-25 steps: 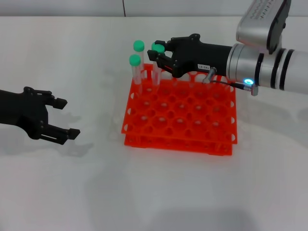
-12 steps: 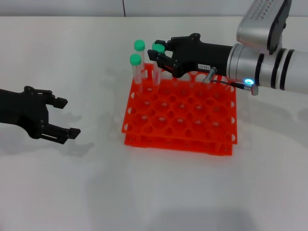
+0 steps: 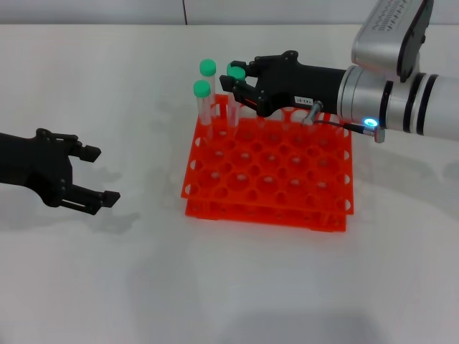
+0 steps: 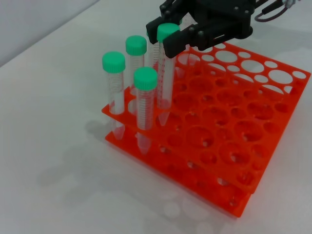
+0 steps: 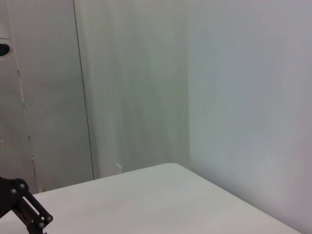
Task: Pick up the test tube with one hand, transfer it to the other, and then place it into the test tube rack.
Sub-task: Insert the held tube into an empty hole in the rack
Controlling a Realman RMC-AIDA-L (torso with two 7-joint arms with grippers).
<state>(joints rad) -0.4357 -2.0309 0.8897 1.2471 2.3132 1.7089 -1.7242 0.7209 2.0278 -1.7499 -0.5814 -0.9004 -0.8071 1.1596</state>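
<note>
While my right gripper [image 3: 233, 84] stands over the far left corner of the test tube rack [image 3: 287, 179], the placement step is in hand; details follow.

Right gripper: my fingers are clamped on the test tube [image 4: 165, 73] just below its green cap. Holding it high leaves the body free to pass through both tiers.

Test tube position: upright, its tapered tip down through a top-tier hole near that corner, as the left wrist view shows. I cannot tell whether the tip rests on the lower tier yet.

Neighbouring tubes: at least four other green-capped tubes [image 4: 144, 109] stand just beside it in the same corner. Filling from one corner keeps the remaining holes reachable; it also leaves my fingers little room, so I judge that a sideways nudge on release could tilt a neighbour.

Left gripper [image 3: 93, 175]: fingers apart, holding nothing, low over the surface [image 3: 143, 287], well apart from the rack. It stays clear so the right arm works unobstructed.

Rack: bright orange, two tiers, flat on the surface, most holes vacant.

Right wrist view: shows only a wall and a surface corner; nothing useful there.

Next move, as I judge it: confirm the tube is seated, then part my fingers straight outward.
</note>
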